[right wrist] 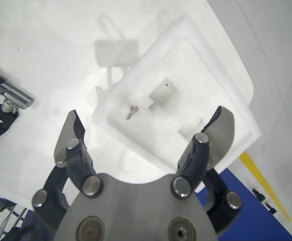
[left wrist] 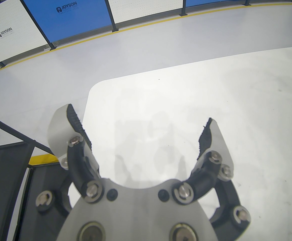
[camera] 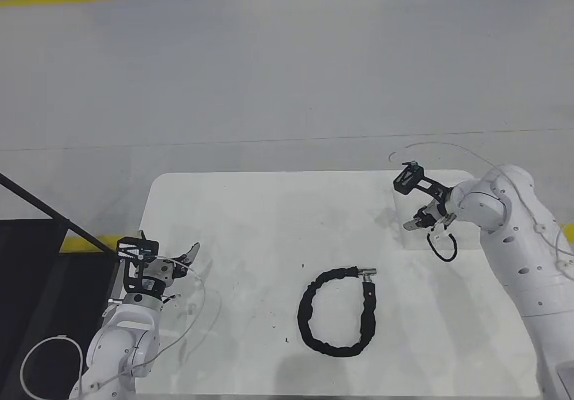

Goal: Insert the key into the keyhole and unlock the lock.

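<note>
Left gripper (left wrist: 139,114) held wide open, empty, at left edge of table (camera: 257,230). Black cable lock (camera: 335,312) seen looped mid-table. Key (right wrist: 132,112) laid flat in white foam tray (right wrist: 211,96), far right corner. Right gripper (right wrist: 146,110) spread wide above tray, nothing gripped.

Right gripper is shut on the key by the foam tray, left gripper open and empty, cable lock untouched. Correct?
Not quite. The right gripper is open, not shut on the key. The right wrist view shows the key lying loose in the foam tray. The rest holds: the left gripper is open and empty, and the cable lock is untouched.
</note>
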Motion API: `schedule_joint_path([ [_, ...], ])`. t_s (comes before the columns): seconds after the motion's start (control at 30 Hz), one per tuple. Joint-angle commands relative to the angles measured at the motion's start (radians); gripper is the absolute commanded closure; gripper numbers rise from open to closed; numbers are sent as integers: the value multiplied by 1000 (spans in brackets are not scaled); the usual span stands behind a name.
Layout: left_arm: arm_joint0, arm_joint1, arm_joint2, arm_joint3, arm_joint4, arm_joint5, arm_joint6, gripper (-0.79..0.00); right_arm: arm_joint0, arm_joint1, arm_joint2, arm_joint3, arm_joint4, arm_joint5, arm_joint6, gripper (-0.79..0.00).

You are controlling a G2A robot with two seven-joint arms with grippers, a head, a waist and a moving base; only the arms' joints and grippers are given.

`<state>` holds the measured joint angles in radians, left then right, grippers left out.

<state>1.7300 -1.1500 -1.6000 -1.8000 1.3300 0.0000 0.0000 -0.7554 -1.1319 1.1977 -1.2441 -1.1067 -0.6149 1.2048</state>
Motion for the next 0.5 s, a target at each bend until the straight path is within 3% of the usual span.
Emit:
schedule_joint_path([
  [0.0, 0, 0, 0, 0, 0, 0, 0, -785, -21, -4, 2, 31, 118, 3, 4, -785],
  [0.17, 0, 0, 0, 0, 0, 0, 0, -785, 81, -10, -33, 135, 353, 210, 211, -785],
  [0.33, 0, 0, 0, 0, 0, 0, 0, -785, 181, -14, -76, 253, 452, 248, 248, -785],
  [0.47, 0, 0, 0, 0, 0, 0, 0, -785, 236, -22, -117, 325, 434, 284, 246, -785],
])
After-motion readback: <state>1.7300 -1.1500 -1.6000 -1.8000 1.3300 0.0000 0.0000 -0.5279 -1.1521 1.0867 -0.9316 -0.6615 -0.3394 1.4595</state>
